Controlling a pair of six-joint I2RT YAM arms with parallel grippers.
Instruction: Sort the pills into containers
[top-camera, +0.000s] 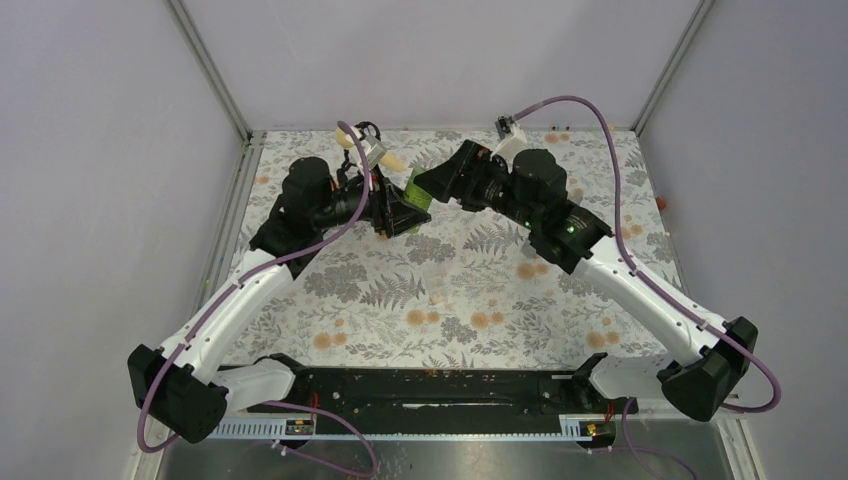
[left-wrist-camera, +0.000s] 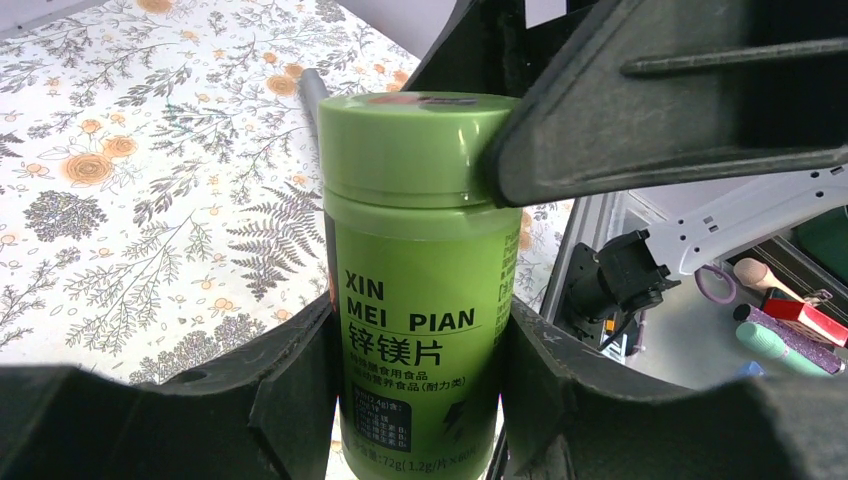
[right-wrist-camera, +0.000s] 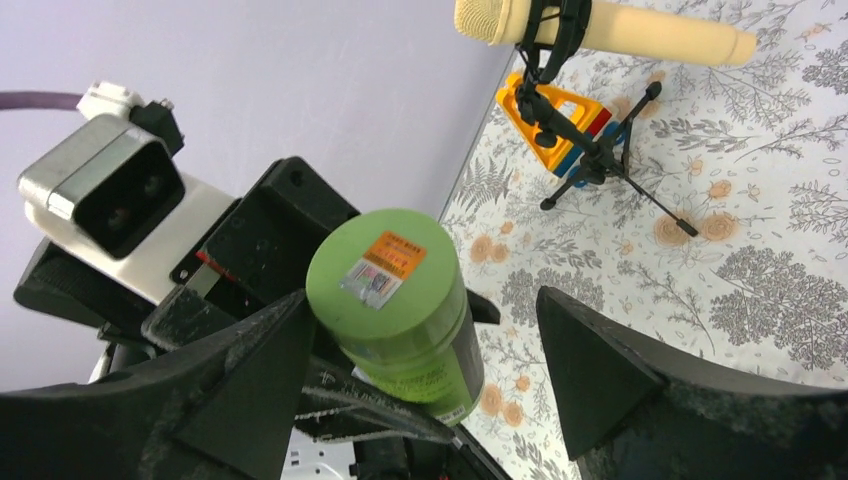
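Top view: left end effector (top-camera: 405, 208) is clamped on the green bottle (top-camera: 418, 190) over the far centre of the table (top-camera: 480, 290). The right end effector (top-camera: 432, 182) meets it from the right.

Left wrist: bottle body is pinched between both left fingers (left-wrist-camera: 290, 390). A right finger (left-wrist-camera: 650, 110) touches the side of the cap (left-wrist-camera: 410, 150).

Right wrist: right end effector (right-wrist-camera: 420, 310) is spread wide around the cap. One finger is against it, the other is well apart from it, so there is no grip.

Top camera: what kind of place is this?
Likely a robot lab test booth: plain walls box in a flowery mat, the left arm and right arm are bolted at its edge, and a microphone stands nearby.
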